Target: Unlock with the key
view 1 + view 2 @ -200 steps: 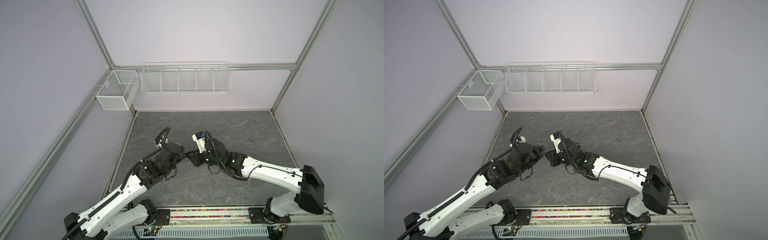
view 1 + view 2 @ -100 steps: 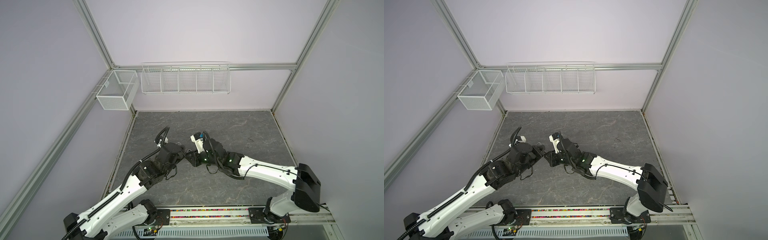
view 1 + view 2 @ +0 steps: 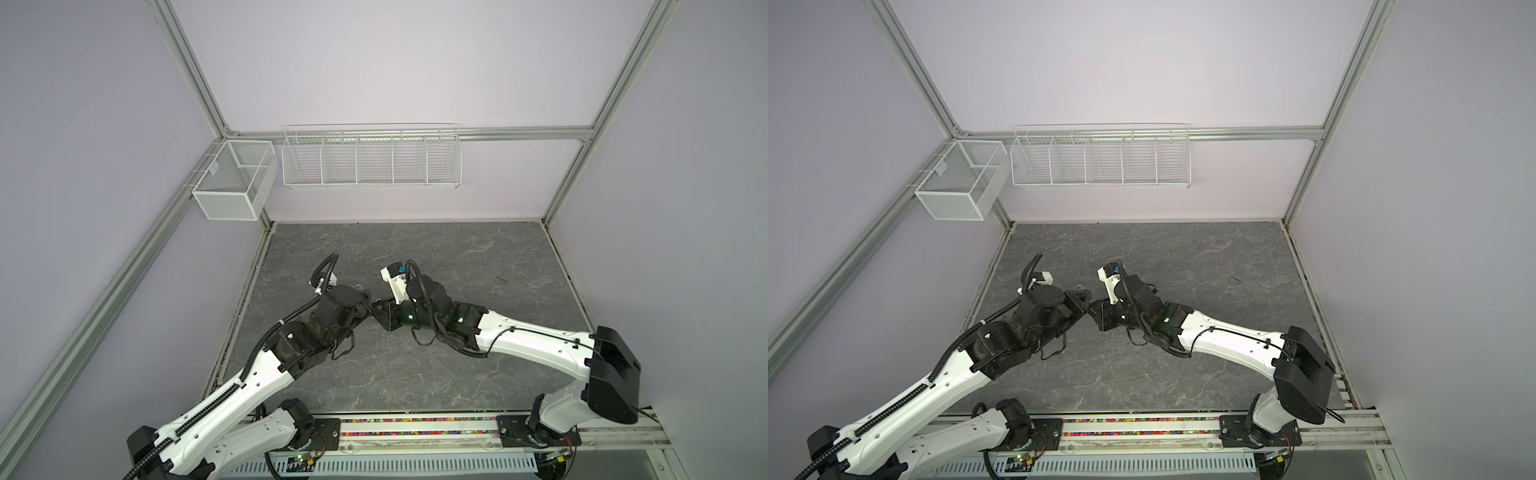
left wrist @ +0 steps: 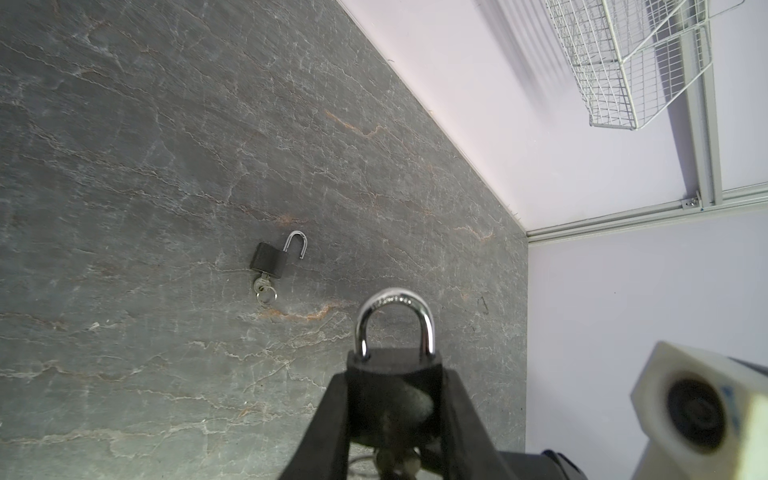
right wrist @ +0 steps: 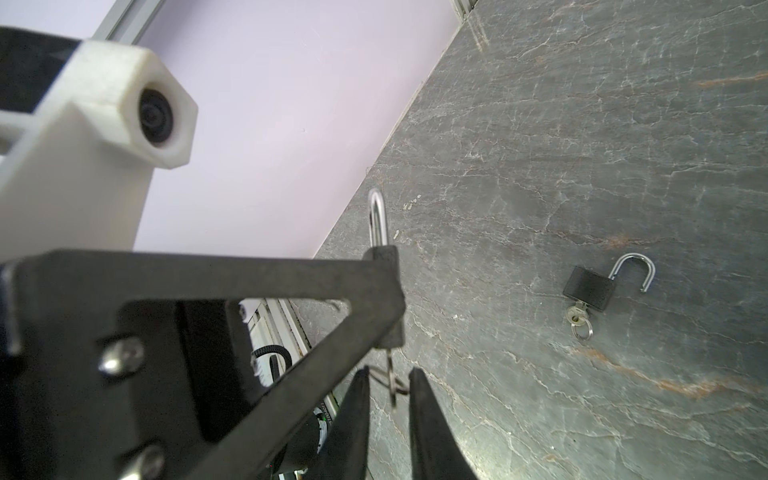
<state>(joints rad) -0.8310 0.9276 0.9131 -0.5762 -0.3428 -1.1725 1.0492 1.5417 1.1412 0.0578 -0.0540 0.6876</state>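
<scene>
My left gripper [image 4: 395, 376] is shut on the body of a black padlock [image 4: 394, 365], whose silver shackle [image 4: 395, 320] stands closed above the jaws. The key [image 5: 390, 376] with its ring hangs from the padlock's underside [image 5: 384, 255]. My right gripper [image 5: 388, 380] has its narrow jaws still open around the key and ring, the ring hanging between both fingers. In both top views the two grippers meet tip to tip over the table's middle, left gripper [image 3: 370, 309] [image 3: 1084, 300] and right gripper [image 3: 380, 312] [image 3: 1095, 308]. Padlock and key are hidden there.
A second black padlock [image 4: 269, 259] [image 5: 588, 289] lies on the grey stone table [image 3: 457, 374] with its shackle swung open and a key in it. White wire baskets [image 3: 370, 160] [image 3: 235, 187] hang on the back and left walls.
The right arm has edged slightly left toward the left gripper and its elbow has shifted. The left arm has stayed put with the padlock.
</scene>
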